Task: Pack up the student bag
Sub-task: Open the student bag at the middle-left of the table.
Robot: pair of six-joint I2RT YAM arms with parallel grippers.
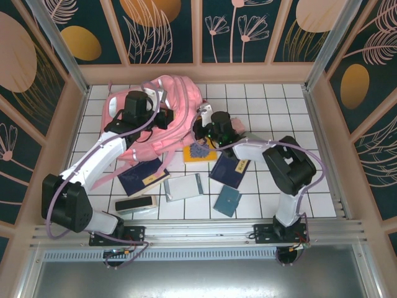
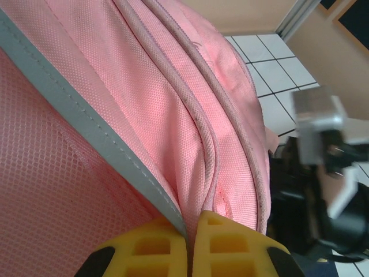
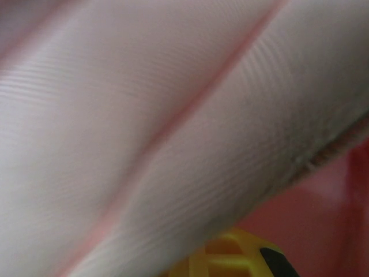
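Note:
The student bag (image 1: 180,93), a big soft pink backpack, lies at the back of the white tiled table. My left gripper (image 1: 166,118) reaches over its middle. In the left wrist view its yellow fingers (image 2: 155,245) are shut on a fold of the student bag's (image 2: 173,86) pink fabric, along a grey reflective stripe (image 2: 98,138). My right gripper (image 1: 200,128) is at the bag's right edge. In the right wrist view pale pink fabric (image 3: 173,115) presses right over one yellow finger (image 3: 233,254), and the other finger is hidden. The right gripper looks shut on that fabric.
In front of the bag lie a dark blue notebook (image 1: 141,176), a grey book (image 1: 183,186), a dark blue folder (image 1: 231,167), a small teal book (image 1: 227,202), a yellow card (image 1: 200,153) and a long black-and-white case (image 1: 135,205). Wooden walls enclose the table.

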